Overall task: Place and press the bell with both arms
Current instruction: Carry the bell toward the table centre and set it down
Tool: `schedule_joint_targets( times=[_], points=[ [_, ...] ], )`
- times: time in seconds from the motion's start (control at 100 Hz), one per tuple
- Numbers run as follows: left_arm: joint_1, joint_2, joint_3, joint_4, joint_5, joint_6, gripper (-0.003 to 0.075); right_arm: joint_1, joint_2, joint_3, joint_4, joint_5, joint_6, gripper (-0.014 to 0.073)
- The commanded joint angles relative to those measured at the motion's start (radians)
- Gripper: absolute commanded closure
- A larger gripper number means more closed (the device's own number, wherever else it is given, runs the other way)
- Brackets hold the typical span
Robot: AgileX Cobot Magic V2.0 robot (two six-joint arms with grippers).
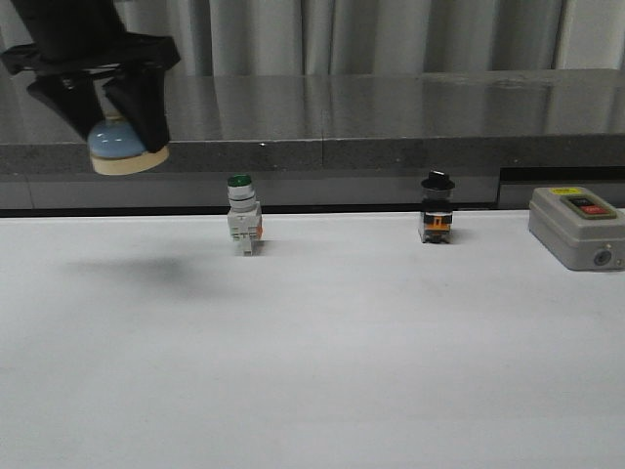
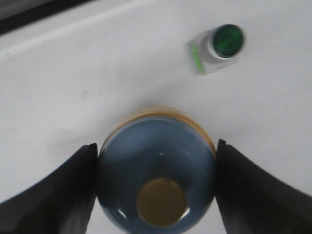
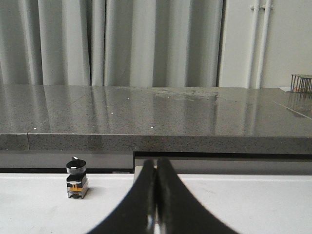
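The light-blue dome bell [image 1: 119, 148] with its cream base hangs in the air at the far left, well above the white table. My left gripper [image 1: 107, 107] is shut on it, one black finger on each side of the dome. In the left wrist view the bell [image 2: 156, 170] fills the space between the fingers [image 2: 53, 190], its cream button facing the camera. My right gripper [image 3: 156, 195] is shut and empty, fingers pressed together, well above the table; it does not show in the front view.
A green-capped white pushbutton [image 1: 243, 215] stands at the table's back, right of the bell; it also shows in the left wrist view [image 2: 218, 47]. A black-knobbed switch [image 1: 437, 208] stands farther right, and shows in the right wrist view [image 3: 76, 178]. A grey box [image 1: 576, 227] sits at the far right. A dark stone ledge [image 1: 391, 127] runs behind.
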Motion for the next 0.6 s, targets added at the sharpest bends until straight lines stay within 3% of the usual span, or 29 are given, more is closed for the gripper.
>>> schedule_joint_targets(
  times=[0.0,0.32,0.59],
  points=[
    [-0.071,-0.069,-0.031,-0.029,-0.021,0.001,0.0492,-0.006,0.01,-0.015,-0.005,-0.081,-0.002,0.0653],
    [-0.328,-0.007,-0.024,-0.031,-0.101,0.001,0.0492,-0.006,0.01,-0.015,-0.005,-0.081,-0.002,0.0653],
    [-0.444,0.099,-0.024,-0.029,-0.134,0.001,0.0492,-0.006,0.01,-0.015,-0.005,-0.081,-0.002,0.0653]
  ],
)
